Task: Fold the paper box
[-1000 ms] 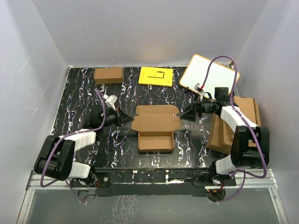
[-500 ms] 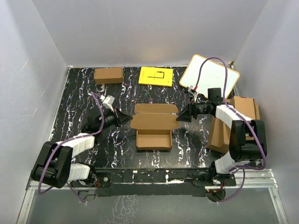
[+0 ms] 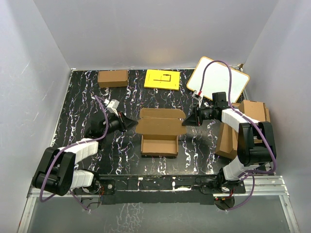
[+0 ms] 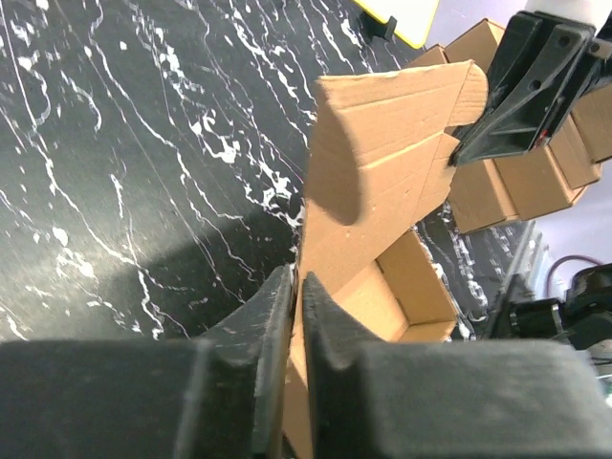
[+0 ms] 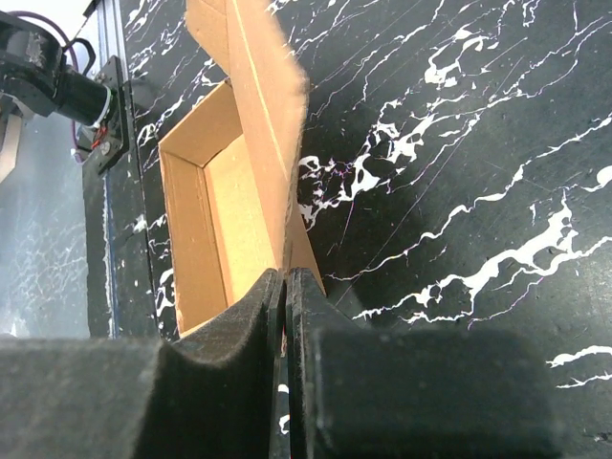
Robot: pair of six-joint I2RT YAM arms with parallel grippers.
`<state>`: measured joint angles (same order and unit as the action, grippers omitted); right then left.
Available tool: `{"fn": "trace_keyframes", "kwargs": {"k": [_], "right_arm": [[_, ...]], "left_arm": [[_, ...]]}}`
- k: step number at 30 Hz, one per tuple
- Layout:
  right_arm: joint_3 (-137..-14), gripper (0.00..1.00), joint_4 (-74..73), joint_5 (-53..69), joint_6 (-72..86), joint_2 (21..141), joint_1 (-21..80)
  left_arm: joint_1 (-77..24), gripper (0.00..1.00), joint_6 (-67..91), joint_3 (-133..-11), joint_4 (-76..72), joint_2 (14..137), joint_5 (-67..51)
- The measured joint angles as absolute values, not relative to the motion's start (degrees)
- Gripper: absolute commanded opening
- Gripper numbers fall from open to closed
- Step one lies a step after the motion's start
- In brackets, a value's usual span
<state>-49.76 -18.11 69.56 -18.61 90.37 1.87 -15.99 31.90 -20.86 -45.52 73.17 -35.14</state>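
Observation:
The paper box [image 3: 160, 127] lies mid-table, its open tray [image 3: 159, 145] toward the near edge and its lid panel raised behind it. My left gripper [image 3: 132, 124] is shut on the lid's left flap; in the left wrist view the thin cardboard [image 4: 382, 163] runs between the closed fingers of that gripper [image 4: 297, 282]. My right gripper [image 3: 186, 121] is shut on the lid's right flap. In the right wrist view the cardboard edge [image 5: 253, 115] enters the closed jaws of that gripper [image 5: 286, 277], with the tray's inside to the left.
A smaller brown carton [image 3: 112, 77] and a yellow sheet [image 3: 162, 79] lie at the back of the table. A white board [image 3: 217, 80] leans at the back right. A pile of brown cardboard sheets [image 3: 240, 128] sits under the right arm.
My right gripper moved left onto the lid's right flap and closed on it. The left arm barely moved while holding its flap, and the box shifted slightly left.

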Motion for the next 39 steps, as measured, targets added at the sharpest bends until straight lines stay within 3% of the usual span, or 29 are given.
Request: {"fn": "trace_keyframes", "kwargs": {"k": [5,9,11,19,29,33,39], "right_arm": [[-51.0,0.08,-21.3,69.6,-22.3,90.3,1.9],[-51.8,0.08,-23.3,69.6,-24.9,90.3,1.9],[-52.0,0.08,-24.1,69.7,-25.8,90.3,1.9],[-52.0,0.08,-25.6,70.4,-27.2,90.3,1.9],[-52.0,0.08,-25.7,70.5,-27.6,90.3,1.9],[-52.0,0.08,-25.7,70.5,-27.8,90.3,1.9],[-52.0,0.08,-25.8,70.5,-28.0,90.3,1.9]], "left_arm": [[-16.0,0.62,29.8,-24.7,-35.1,73.1,-35.1],[-15.9,0.84,26.6,-29.9,-25.1,71.5,-34.7],[-15.9,0.85,24.3,-32.9,-20.2,70.6,-34.4],[-15.8,0.77,12.4,-43.3,-5.5,73.1,-38.3],[-15.8,0.47,5.2,-47.5,1.5,82.1,-45.0],[-15.8,0.32,5.0,-47.5,2.0,83.2,-45.5],[-15.8,0.16,6.0,-47.5,1.3,83.5,-45.9]]}}
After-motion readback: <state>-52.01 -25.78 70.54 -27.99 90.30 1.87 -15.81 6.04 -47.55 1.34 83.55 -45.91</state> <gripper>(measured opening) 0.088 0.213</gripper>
